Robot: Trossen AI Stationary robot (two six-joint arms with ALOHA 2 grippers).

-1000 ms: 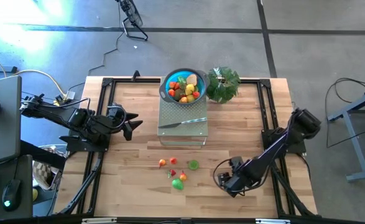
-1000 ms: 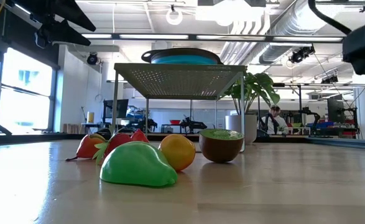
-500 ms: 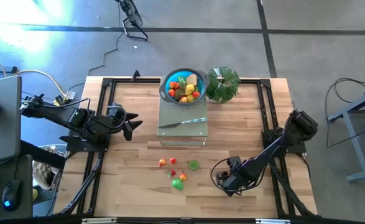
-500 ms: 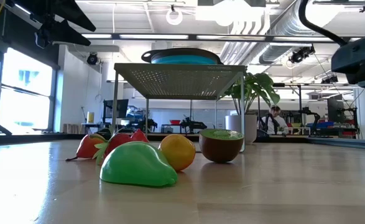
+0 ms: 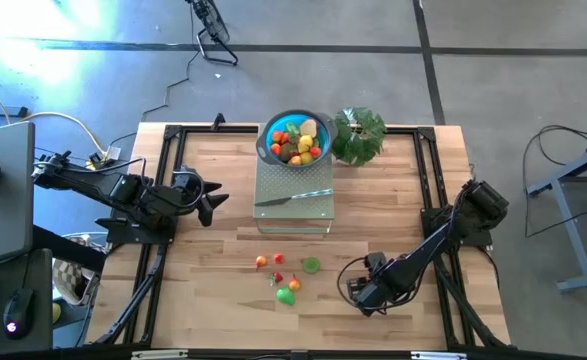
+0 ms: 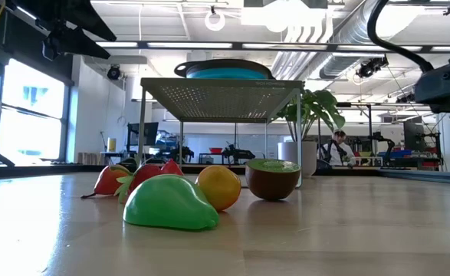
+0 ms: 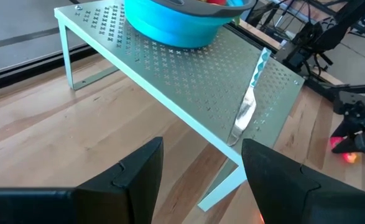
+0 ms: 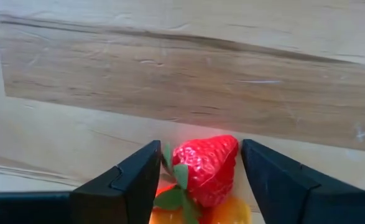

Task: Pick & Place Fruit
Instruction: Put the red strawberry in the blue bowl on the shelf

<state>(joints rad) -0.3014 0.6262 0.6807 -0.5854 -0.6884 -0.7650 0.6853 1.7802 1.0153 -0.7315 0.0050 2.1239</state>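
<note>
**Right hand closing around a strawberry, with a second fruit crowding the grip**

The right hand [image 5: 358, 296] is low over the tabletop near its front edge, right of centre. Its wrist view shows a toy strawberry [image 8: 204, 168] between the 2 dark fingers [image 8: 129, 180], which stand apart on either side of it with slim gaps showing; no firm grip is visible yet. An orange fruit [image 8: 231, 211] lies touching the strawberry.

The left hand [image 5: 213, 200] waits near the tabletop's left edge, fingers apart and holding nothing, facing the perforated metal rack [image 5: 293, 205] at the middle of the tabletop.

A loose cluster of fruit lies toward the front edge, left of the right hand: a green pear [image 6: 169, 204], an orange [image 6: 218, 187], a halved kiwi [image 6: 272, 178] and more strawberries [image 6: 144, 176]. On the rack, toward the back edge, a blue bowl [image 5: 273, 135] already holds several fruits, with a silver knife [image 5: 293, 197] in front of it and a leafy plant [image 5: 359, 135] beside it.

Risks, as I judge them:
- The orange fruit may get caught between the fingers too, and 1 of the 2 would likely drop on the lift.
- The strawberry tapers, so an off-centre squeeze may squirt it out.
- A carry toward the bowl passes over the knife; a low path could knock it off the rack.
</note>
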